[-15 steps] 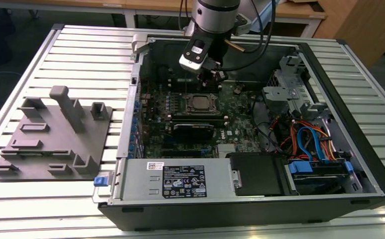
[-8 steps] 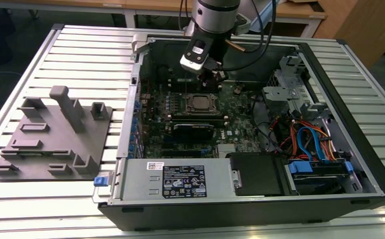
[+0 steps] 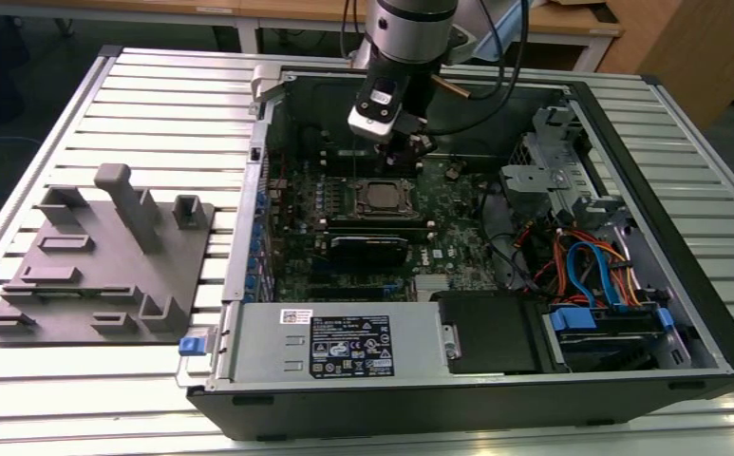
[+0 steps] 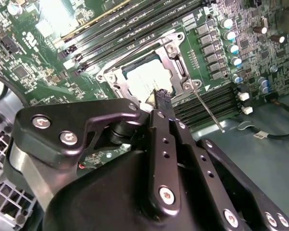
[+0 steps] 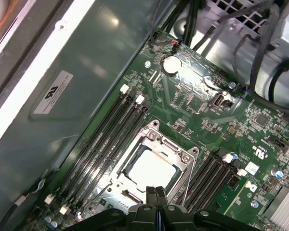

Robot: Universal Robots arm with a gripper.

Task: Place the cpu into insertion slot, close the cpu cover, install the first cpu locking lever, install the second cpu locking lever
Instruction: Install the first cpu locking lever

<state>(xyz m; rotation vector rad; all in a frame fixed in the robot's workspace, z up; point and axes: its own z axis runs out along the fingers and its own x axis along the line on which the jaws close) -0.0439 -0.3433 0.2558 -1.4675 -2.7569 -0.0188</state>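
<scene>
The cpu lies flat in the insertion slot on the green board, its pale metal top showing. The silver cpu cover is folded down around it as a frame. A thin locking lever sticks out slantwise from one corner of the socket, over the memory slots. My gripper hangs just above the socket's edge, on its far side in the exterior view. Its black fingers are pressed together with nothing between them.
Long black memory slots flank the socket on both sides. The open case walls the board in. A power-supply box sits at the near side, and cables and a drive cage at the exterior view's right. A grey fixture stands outside the case.
</scene>
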